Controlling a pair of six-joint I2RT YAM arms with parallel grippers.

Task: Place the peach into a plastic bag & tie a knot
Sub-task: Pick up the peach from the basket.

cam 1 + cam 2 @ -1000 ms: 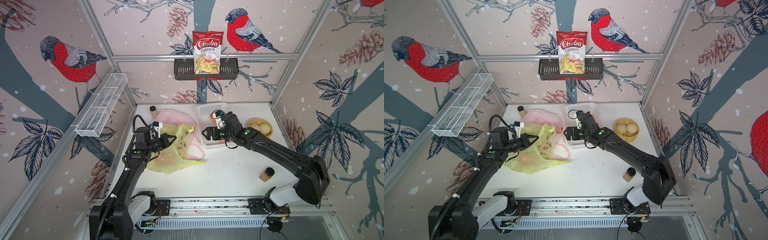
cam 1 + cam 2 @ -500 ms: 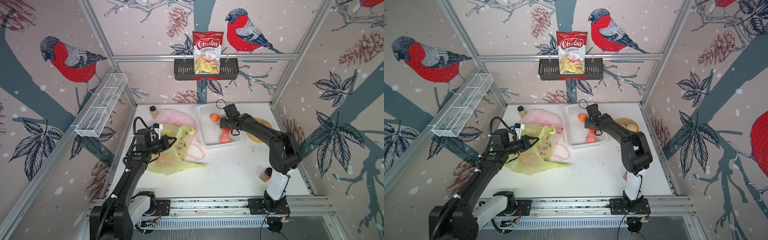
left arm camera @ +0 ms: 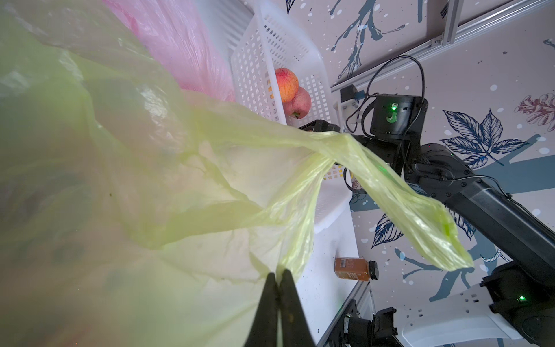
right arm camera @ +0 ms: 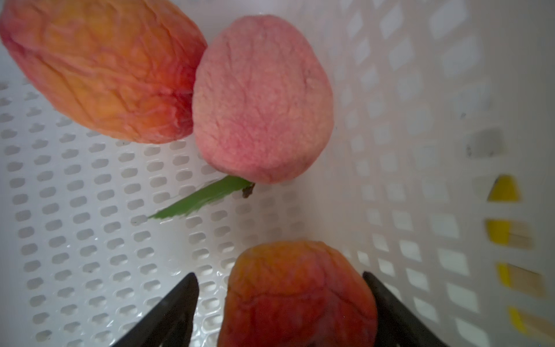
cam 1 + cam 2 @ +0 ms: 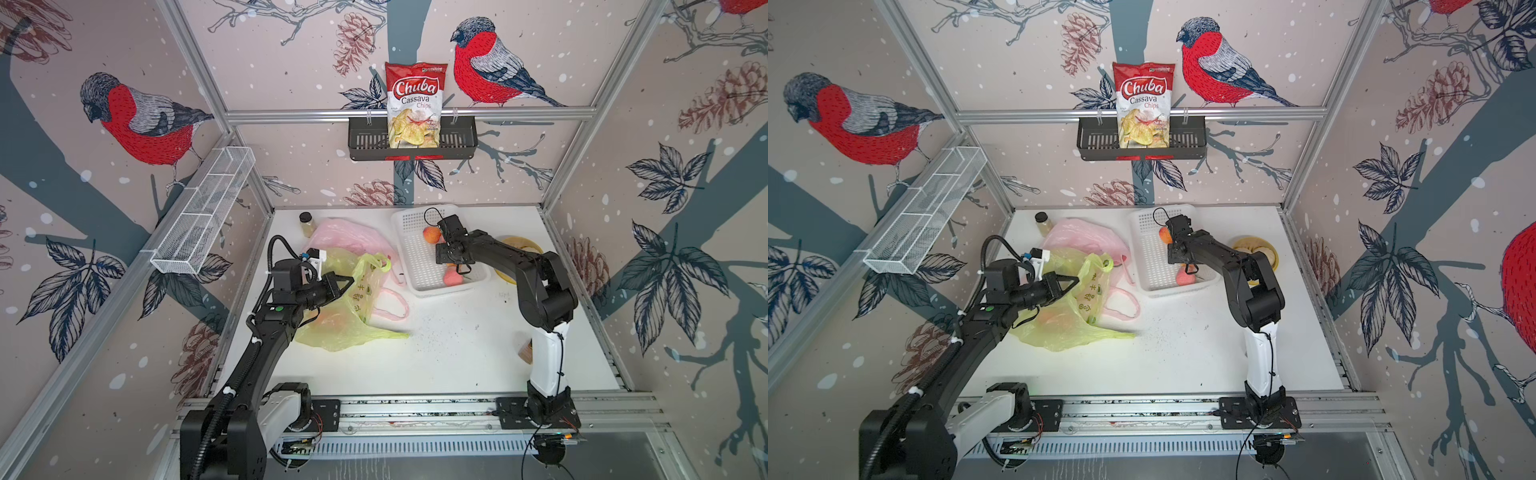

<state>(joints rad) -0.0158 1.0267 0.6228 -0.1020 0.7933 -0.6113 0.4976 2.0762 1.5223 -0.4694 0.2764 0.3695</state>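
Right gripper (image 4: 278, 274) is being held low inside the white perforated plastic basket (image 5: 417, 257), which is lying toward 1 o'clock on the white tabletop (image 5: 457, 353). Its jaws are standing apart on either side of a wrinkled orange-red peach (image 4: 297, 297). One finger is lying at the fruit's edge while a gap is showing at the other, so nothing is being gripped yet. Two more fruits, a wrinkled orange peach (image 4: 99, 69) and a pink peach with a green leaf (image 4: 261, 102), are lying against each other just beyond it.

Left gripper (image 3: 279, 273) is being shown clamped on the rim of the translucent yellow-green plastic bag (image 5: 365, 291), toward 9 o'clock, and the bag's mouth is being held up, facing the basket. An orange blur (image 5: 328, 320) is showing through the film; whether it is a fruit already inside cannot be told. A pink plastic bag (image 5: 349, 237) is lying behind, toward 11 o'clock.

Judged from this, the task is being worked at an early part. The bag is being presented and the pick is only being set up. The lift, the carry toward 9 o'clock, the drop into the bag and the whole knot are being left to do.
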